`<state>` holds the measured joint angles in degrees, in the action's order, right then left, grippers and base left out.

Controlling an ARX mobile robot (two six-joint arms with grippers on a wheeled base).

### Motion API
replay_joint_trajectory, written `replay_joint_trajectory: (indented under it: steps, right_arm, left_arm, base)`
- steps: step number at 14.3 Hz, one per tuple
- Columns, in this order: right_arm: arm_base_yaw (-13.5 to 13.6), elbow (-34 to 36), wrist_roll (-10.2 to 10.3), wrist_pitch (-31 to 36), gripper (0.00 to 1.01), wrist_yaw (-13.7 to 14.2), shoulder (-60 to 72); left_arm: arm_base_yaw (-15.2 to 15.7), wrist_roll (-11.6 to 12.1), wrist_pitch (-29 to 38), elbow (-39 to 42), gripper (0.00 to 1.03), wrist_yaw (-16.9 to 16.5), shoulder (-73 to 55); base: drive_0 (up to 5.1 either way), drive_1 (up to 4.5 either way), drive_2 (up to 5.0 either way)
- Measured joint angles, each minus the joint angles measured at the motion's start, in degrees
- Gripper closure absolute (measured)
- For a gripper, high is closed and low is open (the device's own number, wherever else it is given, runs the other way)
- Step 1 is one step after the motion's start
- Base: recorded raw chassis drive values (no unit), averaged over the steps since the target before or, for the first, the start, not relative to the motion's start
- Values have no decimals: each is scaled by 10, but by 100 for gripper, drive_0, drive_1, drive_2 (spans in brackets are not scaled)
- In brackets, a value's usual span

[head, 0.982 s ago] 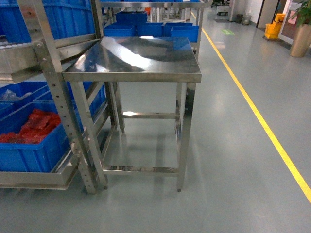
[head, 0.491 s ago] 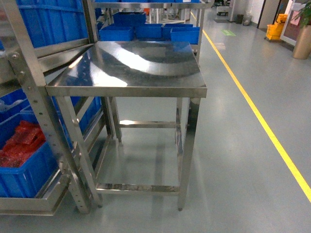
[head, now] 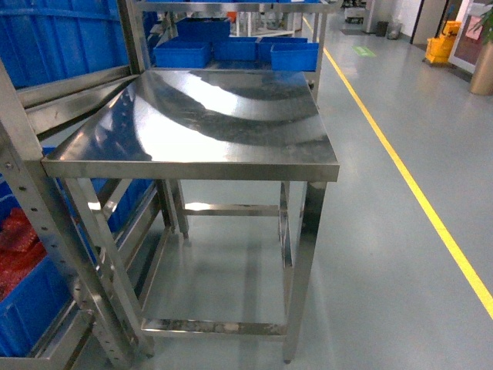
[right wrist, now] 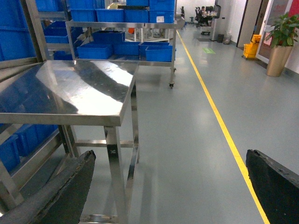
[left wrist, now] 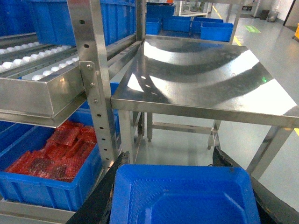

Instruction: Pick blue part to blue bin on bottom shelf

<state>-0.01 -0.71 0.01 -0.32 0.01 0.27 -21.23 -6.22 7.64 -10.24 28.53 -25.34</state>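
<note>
steel table [head: 231, 116] nearer, larger than before; red packets [head: 11, 250] slid leftward

Setting is read as a factory or warehouse floor. Stainless-steel flow racks [left wrist: 93, 84] with perforated uprights and white roller rails [left wrist: 28, 58] are seen, loaded with blue plastic totes [head: 182, 52]. One tote of red bubble-wrap packets [left wrist: 56, 151] is kept on a low tier. A square steel work table [head: 208, 123] is placed beside the rack. The grey coated floor [right wrist: 187, 121] is marked with a yellow aisle line [right wrist: 219, 121]. More racks of totes [right wrist: 117, 16] are ranged down the long aisle
</note>
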Motion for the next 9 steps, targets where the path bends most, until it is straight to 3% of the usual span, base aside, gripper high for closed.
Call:
replay_joint_trajectory:
  steps: [9]
  right_arm:
    - [0, 0, 0, 0, 3, 0, 0]
  left_arm:
    - [0, 0, 1, 0, 59, 0, 3]
  base:
    - [-444, 238, 238]
